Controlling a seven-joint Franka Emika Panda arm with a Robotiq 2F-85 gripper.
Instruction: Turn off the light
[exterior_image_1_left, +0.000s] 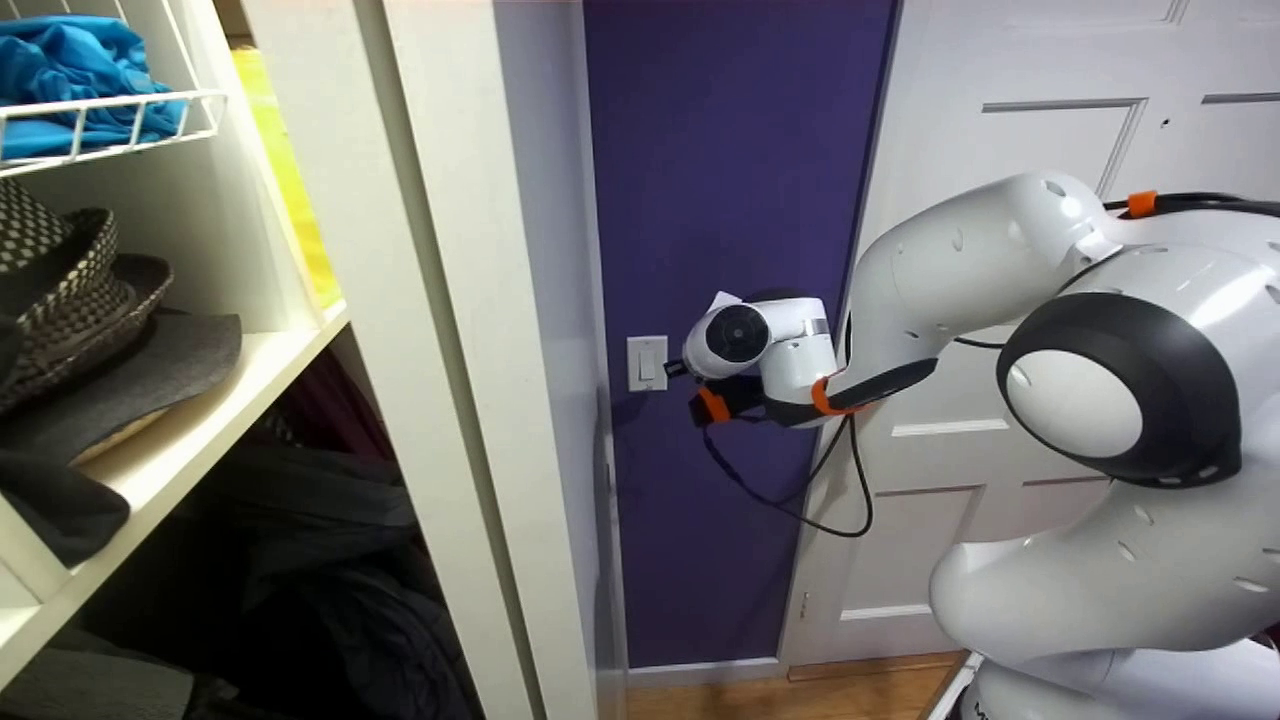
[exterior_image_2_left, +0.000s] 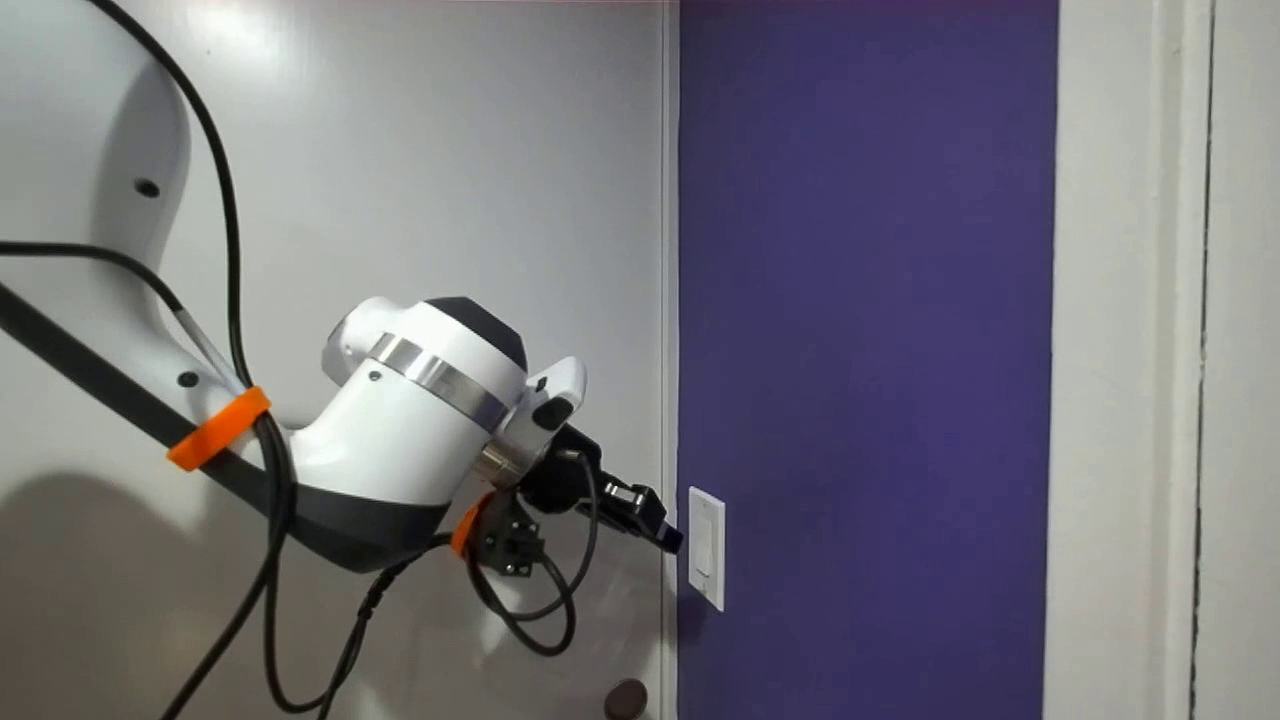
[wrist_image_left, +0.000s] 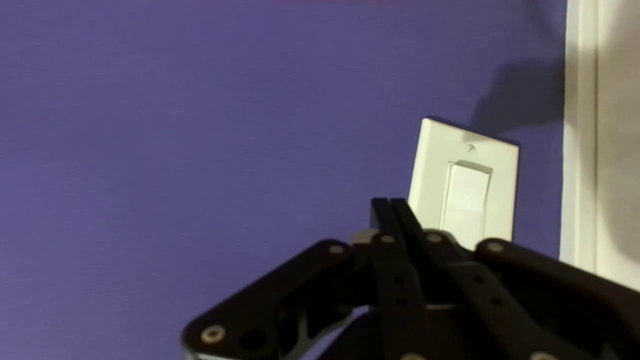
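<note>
Exposure uneven. In an exterior view the shelf is bright, while the dark fabric below sinks to near black, detail lost. Glare spots on the arm shells. In an exterior view: hot spot top left on the pale panel, broad soft arm shadow low on it; light reads as from above. Thin pinkish line along the top edge in both exterior views. Wrist view: switch plate bright, soft-edged shadow at its upper edge; gripper near black, nearest parts blurred. Pink smear at top.
</note>
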